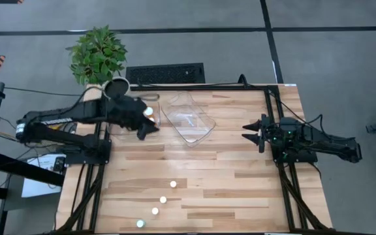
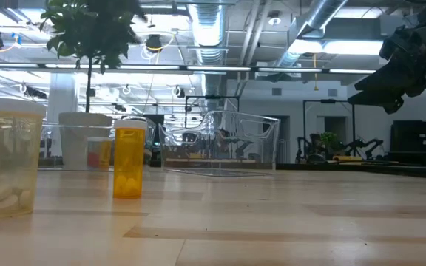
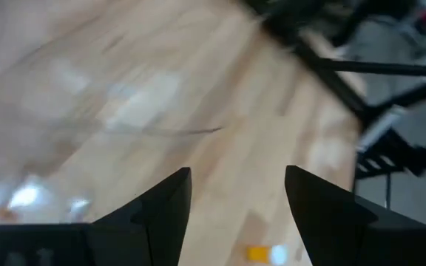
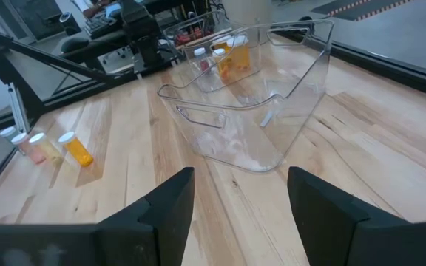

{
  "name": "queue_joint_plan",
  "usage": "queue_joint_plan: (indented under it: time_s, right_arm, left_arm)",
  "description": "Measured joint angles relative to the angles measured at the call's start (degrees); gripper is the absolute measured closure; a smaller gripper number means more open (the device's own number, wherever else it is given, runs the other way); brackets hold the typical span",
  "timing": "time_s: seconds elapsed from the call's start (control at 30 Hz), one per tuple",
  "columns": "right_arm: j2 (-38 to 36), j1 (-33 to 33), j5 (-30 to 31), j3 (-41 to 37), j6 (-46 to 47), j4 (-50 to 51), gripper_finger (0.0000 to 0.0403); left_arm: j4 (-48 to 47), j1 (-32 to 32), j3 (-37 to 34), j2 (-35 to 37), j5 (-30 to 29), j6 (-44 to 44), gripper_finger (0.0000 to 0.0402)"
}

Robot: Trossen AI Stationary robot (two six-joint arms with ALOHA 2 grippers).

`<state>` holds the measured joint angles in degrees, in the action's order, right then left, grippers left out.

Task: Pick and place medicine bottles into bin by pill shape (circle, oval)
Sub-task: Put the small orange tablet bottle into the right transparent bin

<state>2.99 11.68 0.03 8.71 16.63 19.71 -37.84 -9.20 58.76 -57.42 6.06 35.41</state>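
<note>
Several amber medicine bottles with white caps (image 1: 162,200) stand in a slanting row near the table's near left; two show close in the low view (image 2: 129,160). More bottles (image 4: 224,55) sit in the left clear tub (image 1: 119,127). My left gripper (image 1: 150,129) is open and empty, above the table by that tub's right side; its fingers (image 3: 161,214) hold nothing. My right gripper (image 1: 247,132) is open and empty at the table's right, facing the tilted middle clear tub (image 1: 189,119), which also shows in the right wrist view (image 4: 250,103).
A potted plant (image 1: 98,55) in a white pot (image 2: 83,140) stands at the far left corner. A black keyboard-like grille (image 1: 165,73) lies beyond the far edge. Bare wood lies between the tubs and the bottle row.
</note>
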Motion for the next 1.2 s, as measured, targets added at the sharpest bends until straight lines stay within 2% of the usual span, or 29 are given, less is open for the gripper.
queue_joint_plan:
  time_s: [0.27, 0.47, 0.8, 1.2]
  right_arm:
    - [0.00, 0.00, 0.02, 0.00, 0.02, -0.01, 0.0178]
    - [0.02, 0.04, 0.17, 0.00, 0.00, 0.21, 0.0178]
    - [0.04, 0.04, 0.22, 0.00, 0.67, 1.00, 0.0178]
    - [0.05, 0.04, 0.20, 0.00, 1.40, 1.44, 0.0178]
  left_arm:
    - [15.96, 21.21, 0.02, -7.35, -11.45, -8.20, 0.0190]
    - [19.97, 30.42, 0.02, -16.48, -21.15, -12.40, 0.0187]
    - [22.16, 33.98, 0.07, -29.28, -21.92, -19.87, 0.0134]
    - [8.88, 34.31, 11.21, -39.03, -14.78, -26.48, 0.0120]
